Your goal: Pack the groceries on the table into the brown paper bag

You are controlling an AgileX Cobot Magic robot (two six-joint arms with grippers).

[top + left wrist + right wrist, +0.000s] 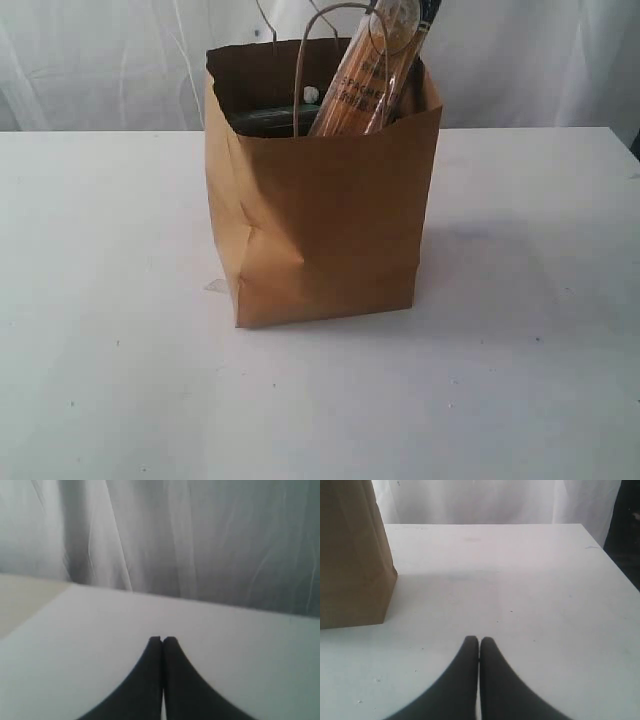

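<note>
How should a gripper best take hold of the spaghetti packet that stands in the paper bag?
Grip the spaghetti packet on its upper part, which sticks out above the rim of the brown paper bag. Come from above, along its lean toward the exterior view's right, and close across its narrow width. Probably avoid the handle looping in front of it.

Spaghetti packet [362, 85], dark lengthwise lettering reading roughly "SPAGHETTI", smaller print beneath too blurred to read

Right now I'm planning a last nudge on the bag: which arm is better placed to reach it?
Right, probably: the right gripper, shut, has the brown paper bag close in its view; the left gripper sees only table and curtain.
</note>
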